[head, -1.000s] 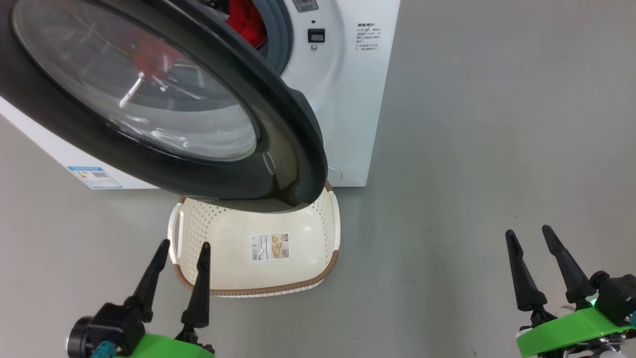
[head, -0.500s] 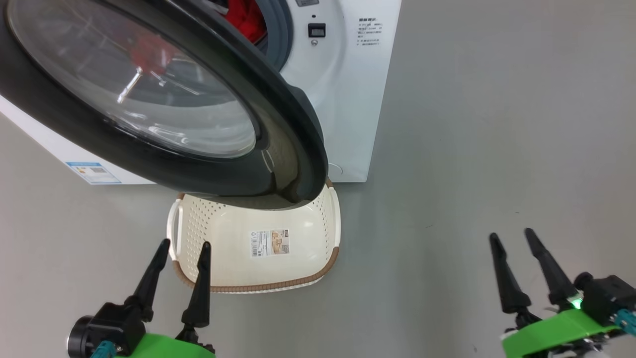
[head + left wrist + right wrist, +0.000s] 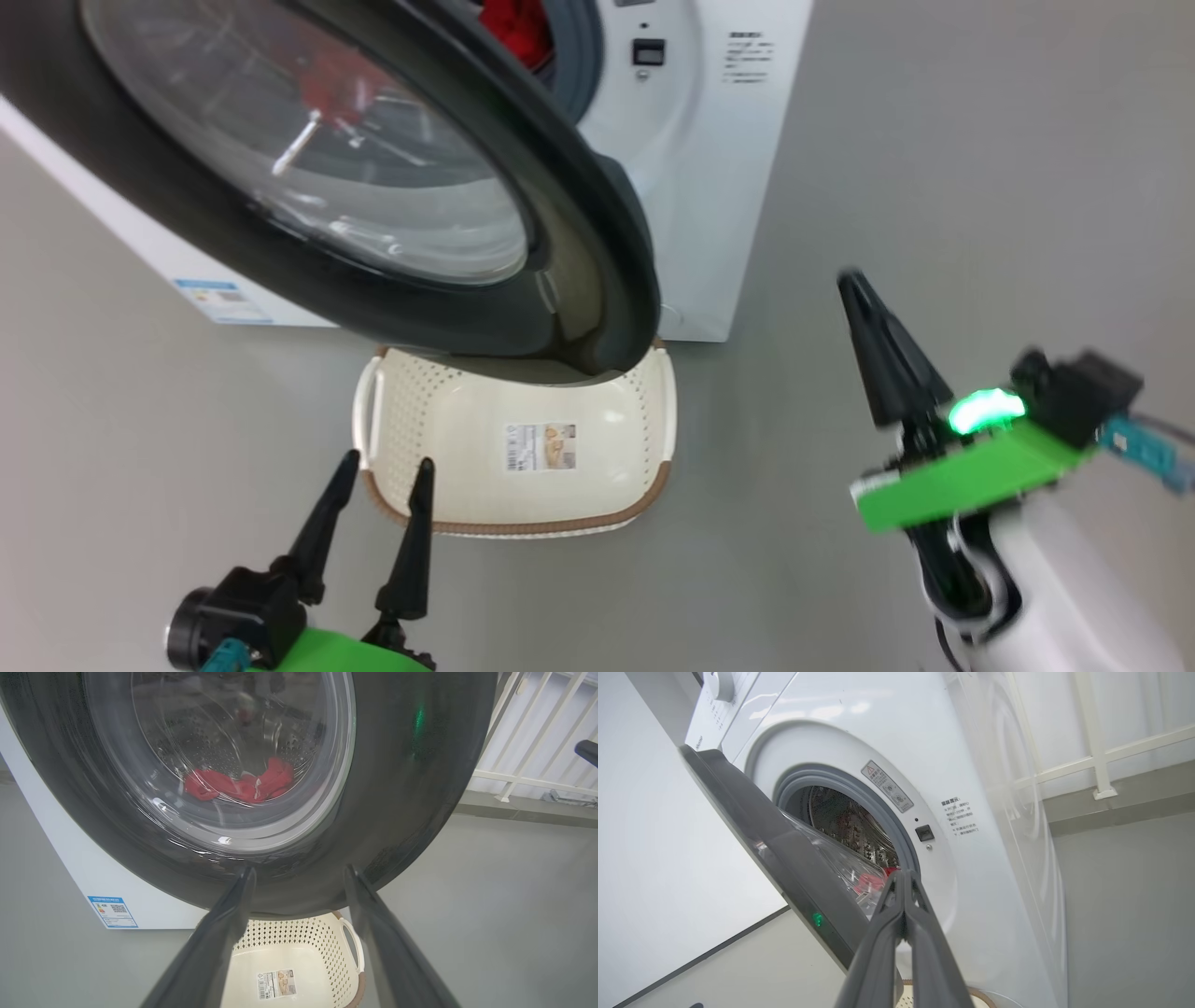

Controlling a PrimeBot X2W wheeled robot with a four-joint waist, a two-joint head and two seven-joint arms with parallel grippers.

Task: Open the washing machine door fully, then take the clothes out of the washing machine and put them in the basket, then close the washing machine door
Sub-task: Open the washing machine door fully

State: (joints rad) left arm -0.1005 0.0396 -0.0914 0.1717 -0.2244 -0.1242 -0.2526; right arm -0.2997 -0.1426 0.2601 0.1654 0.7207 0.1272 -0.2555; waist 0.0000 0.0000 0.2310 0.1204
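Door (image 3: 579, 233) ajar, left of pinched right tool (image 3: 854, 285), basket (image 3: 523, 528) beneath

White washing machine (image 3: 709, 187), glossy black-rimmed door (image 3: 420, 313), red clothes (image 3: 243, 786), cream perforated basket (image 3: 448, 420) (brown woven-look rim), plain grey floor (image 3: 934, 140).

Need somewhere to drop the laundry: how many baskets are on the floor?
1. The basket sits on the floor before the washing machine, its far end under the open washing machine door; the door could hide another.

The washing machine door (image 3: 327, 177) overhangs the basket (image 3: 523, 528) and half-screens the drum (image 3: 840, 816).
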